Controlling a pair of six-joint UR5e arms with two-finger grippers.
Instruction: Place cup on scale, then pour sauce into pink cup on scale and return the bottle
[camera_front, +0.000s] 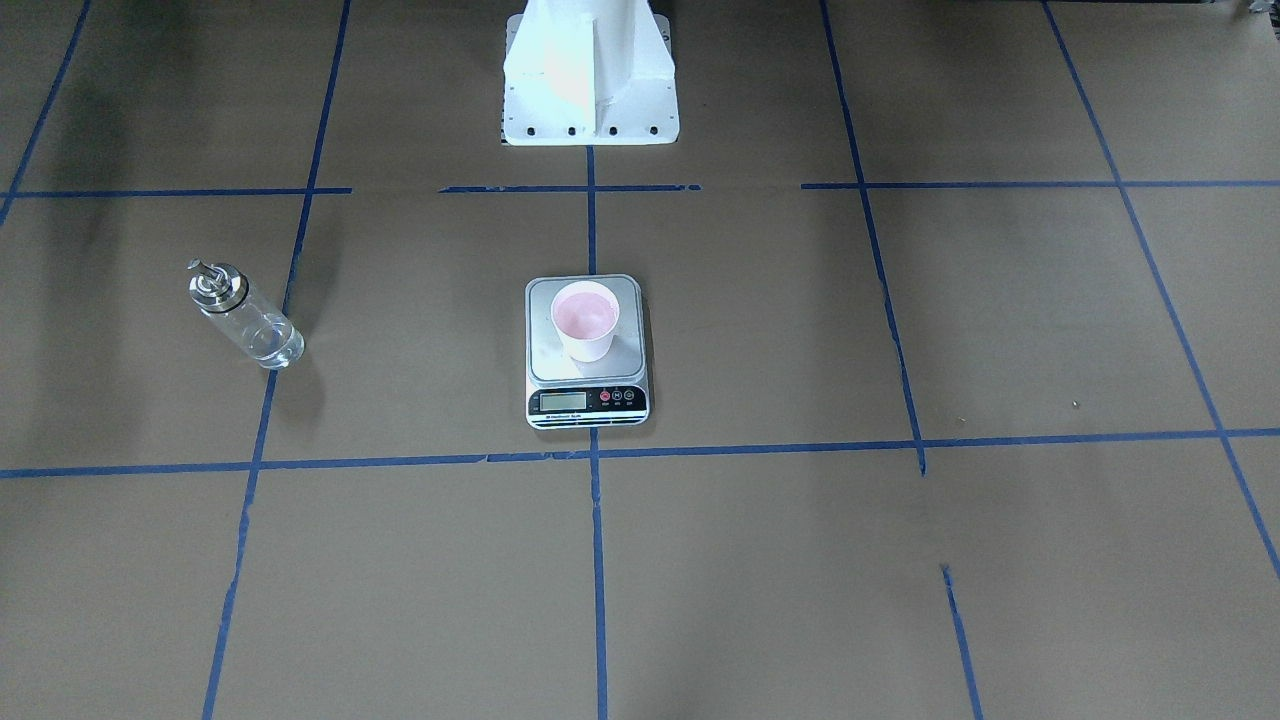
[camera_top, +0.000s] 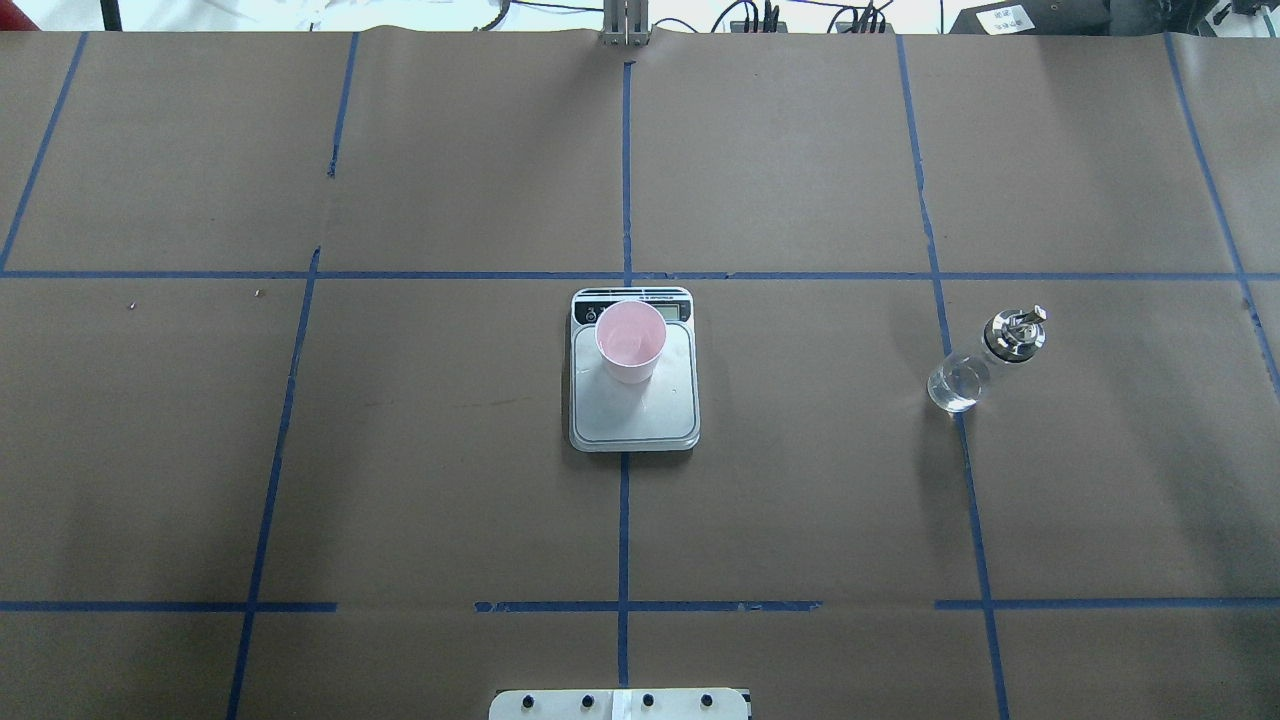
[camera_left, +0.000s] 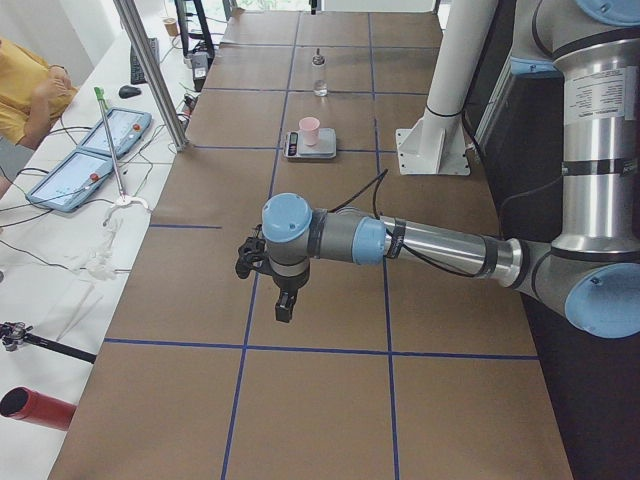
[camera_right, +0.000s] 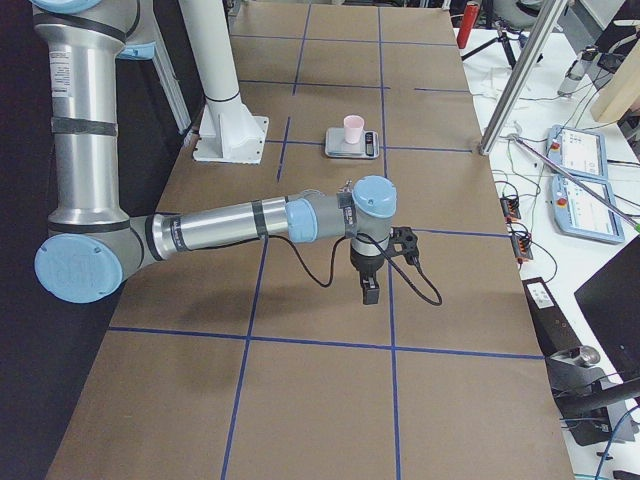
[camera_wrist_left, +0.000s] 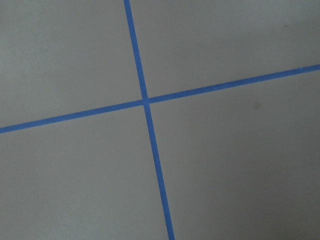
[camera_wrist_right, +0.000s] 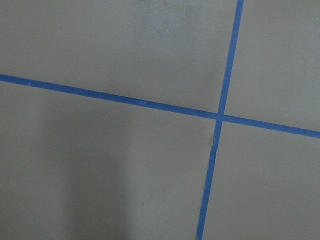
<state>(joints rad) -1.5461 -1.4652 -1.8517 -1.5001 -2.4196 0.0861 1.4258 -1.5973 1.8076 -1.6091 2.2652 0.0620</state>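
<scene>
**Asker:** Where is the cup?

**Me:** The cup stands upright on the scale. It sits on the half of the steel plate nearer the display. The scale lies in the middle of the worktop, halfway between my left and right edges, and its display strip faces the far edge.

**Asker:** And the bottle?

**Me:** The bottle stands upright on its own toward the right edge, well apart from the scale. Its silver cap is on top and its base rests on a strip of blue tape.

**Asker:** What are your claws doing?

**Me:** My left claw hangs pointing down above the left end of the worktop. My right claw hangs the same way above the right end. Each is well apart from the scale.

**Asker:** Are they open or closed?

**Me:** I cannot tell for either one. Only the side cameras catch them, and my wrist cameras show just brown paper with tape lines crossing.
</scene>
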